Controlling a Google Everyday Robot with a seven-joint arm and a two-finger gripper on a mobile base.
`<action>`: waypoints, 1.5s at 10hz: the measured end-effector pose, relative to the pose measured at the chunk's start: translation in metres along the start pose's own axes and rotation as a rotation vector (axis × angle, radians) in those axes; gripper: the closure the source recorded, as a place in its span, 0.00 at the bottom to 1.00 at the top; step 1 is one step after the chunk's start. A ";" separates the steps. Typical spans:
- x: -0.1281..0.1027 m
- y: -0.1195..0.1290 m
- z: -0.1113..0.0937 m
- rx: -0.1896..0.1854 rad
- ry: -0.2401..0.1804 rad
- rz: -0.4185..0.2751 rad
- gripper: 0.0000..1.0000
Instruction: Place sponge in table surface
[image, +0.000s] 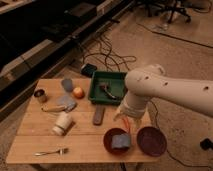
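Note:
The sponge, a small blue-grey block, lies inside a red bowl near the front edge of the light wooden table surface. My white arm reaches in from the right. My gripper hangs from the wrist just above and behind the bowl, over the table between the green tray and the bowl. It does not touch the sponge.
A green tray with a dark utensil stands at the back. A dark red plate sits right of the bowl. A dark flat bar, white cup, fork, grey-blue lid, blue-grey cup, orange fruit and metal can lie to the left.

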 end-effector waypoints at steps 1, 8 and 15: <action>-0.002 -0.014 0.002 -0.010 0.010 -0.010 0.35; -0.014 -0.042 0.048 -0.098 0.027 -0.084 0.35; -0.026 -0.035 0.087 -0.115 0.044 -0.128 0.35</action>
